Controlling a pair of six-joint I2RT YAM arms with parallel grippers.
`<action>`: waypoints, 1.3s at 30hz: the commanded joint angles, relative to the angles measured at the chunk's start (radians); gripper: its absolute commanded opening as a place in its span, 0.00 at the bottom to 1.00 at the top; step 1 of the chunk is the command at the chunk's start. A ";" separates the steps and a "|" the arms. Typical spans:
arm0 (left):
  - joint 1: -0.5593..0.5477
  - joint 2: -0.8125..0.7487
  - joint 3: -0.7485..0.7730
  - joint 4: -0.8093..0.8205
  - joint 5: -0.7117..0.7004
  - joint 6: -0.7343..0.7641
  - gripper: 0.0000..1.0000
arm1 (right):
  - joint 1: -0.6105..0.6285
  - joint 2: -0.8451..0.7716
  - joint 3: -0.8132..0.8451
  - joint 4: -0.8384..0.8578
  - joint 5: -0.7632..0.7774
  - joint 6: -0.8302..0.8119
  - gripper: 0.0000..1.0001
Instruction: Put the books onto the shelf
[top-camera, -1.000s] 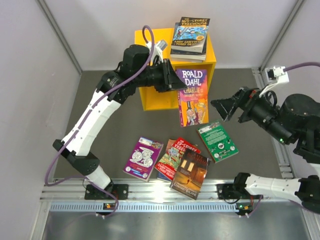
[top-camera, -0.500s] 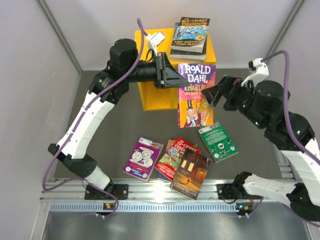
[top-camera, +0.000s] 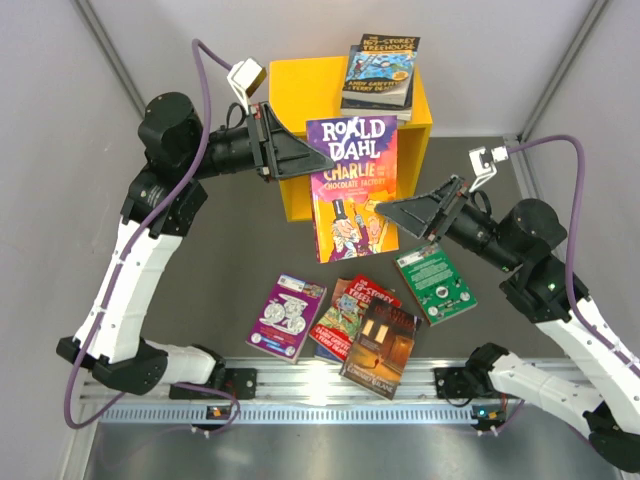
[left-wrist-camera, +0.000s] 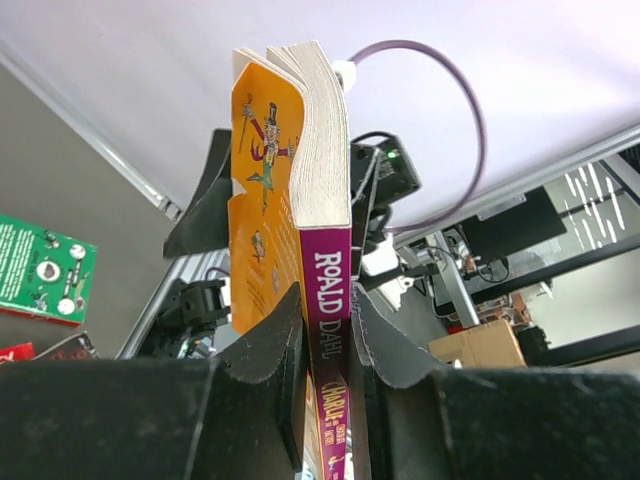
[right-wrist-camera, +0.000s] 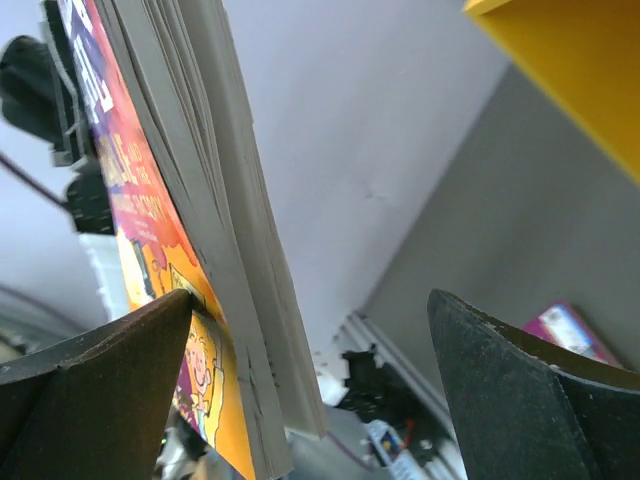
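My left gripper (top-camera: 318, 163) (left-wrist-camera: 325, 300) is shut on the spine of the purple Roald Dahl book (top-camera: 352, 190) (left-wrist-camera: 318, 150) and holds it in the air in front of the yellow shelf (top-camera: 300, 85). My right gripper (top-camera: 385, 210) (right-wrist-camera: 310, 310) stands open at the book's lower right edge. That page edge (right-wrist-camera: 180, 170) lies between the jaws, close to the left finger (right-wrist-camera: 100, 370). A short stack of books (top-camera: 380, 72) lies on the shelf top. On the table lie a purple book (top-camera: 287, 317), a red one (top-camera: 352, 312), a dark brown one (top-camera: 380, 348) and a green one (top-camera: 434, 283).
The shelf (right-wrist-camera: 570, 70) stands against the back wall, and its front is partly hidden behind the held book. Grey walls close in both sides. A metal rail (top-camera: 320, 385) with both arm bases runs along the near edge, just below the loose books.
The left arm has swung left and raised the Roald Dahl book up and away from the shelf front. The right gripper has moved left until its open jaws reach the book's edge.
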 joint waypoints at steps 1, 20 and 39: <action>0.003 -0.040 0.010 0.202 0.029 -0.084 0.00 | -0.009 -0.009 -0.055 0.217 -0.159 0.127 1.00; 0.025 -0.102 -0.126 0.254 0.046 -0.084 0.00 | -0.009 -0.020 -0.157 0.469 -0.364 0.292 0.33; 0.189 -0.025 -0.066 -0.086 0.027 0.186 0.94 | -0.130 0.208 0.329 -0.117 -0.326 -0.108 0.00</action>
